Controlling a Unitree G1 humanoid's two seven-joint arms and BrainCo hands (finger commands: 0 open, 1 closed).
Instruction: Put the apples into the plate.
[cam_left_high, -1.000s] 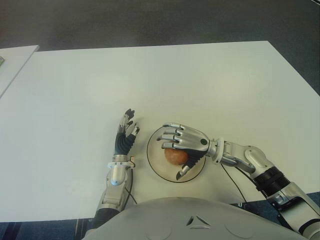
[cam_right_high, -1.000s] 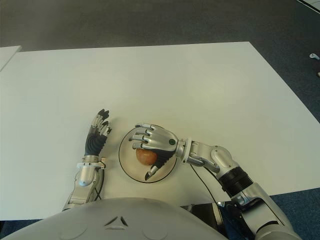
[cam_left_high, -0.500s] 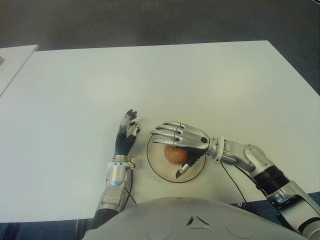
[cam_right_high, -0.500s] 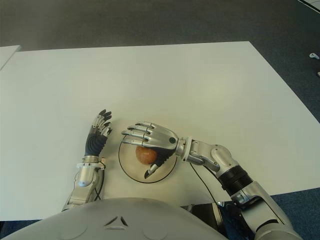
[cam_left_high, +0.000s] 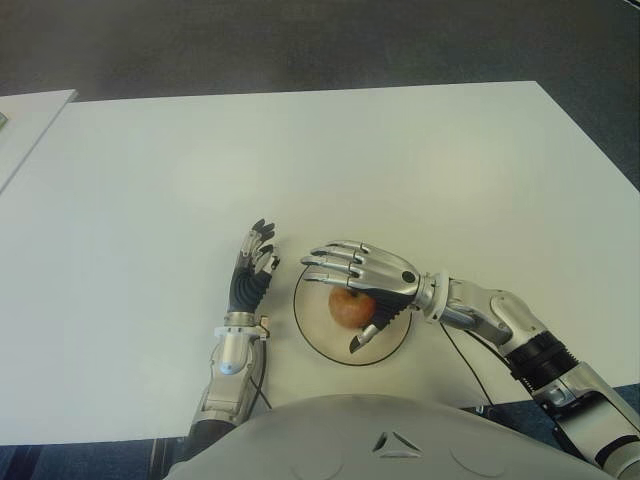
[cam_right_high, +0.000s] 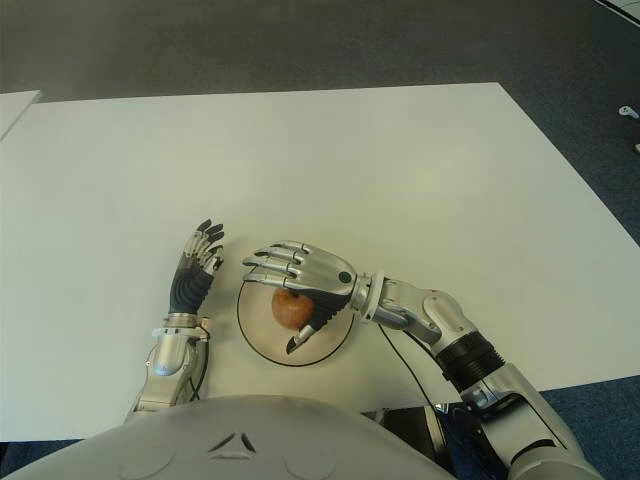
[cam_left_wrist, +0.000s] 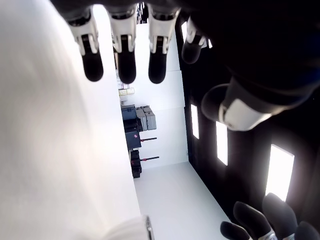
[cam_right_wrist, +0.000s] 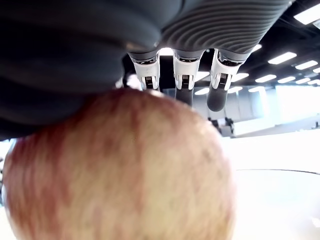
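Note:
A red-yellow apple (cam_left_high: 347, 307) sits in the round clear plate (cam_left_high: 313, 332) near the table's front edge. My right hand (cam_left_high: 372, 274) hovers over the apple, palm down, its fingers stretched out past it and its thumb beside it. In the right wrist view the apple (cam_right_wrist: 120, 170) fills the picture right under the palm, with the straightened fingers (cam_right_wrist: 183, 82) clear of it. My left hand (cam_left_high: 252, 270) shows just left of the plate, fingers (cam_left_wrist: 122, 60) extended and holding nothing.
The white table (cam_left_high: 400, 160) stretches far ahead and to both sides of the plate. A second white table's corner (cam_left_high: 30, 115) shows at the far left. Dark floor lies beyond the table edges.
My right hand's fingers have uncurled from around the apple and now reach straight out over it. The apple stays in the plate. The left hand has barely moved.

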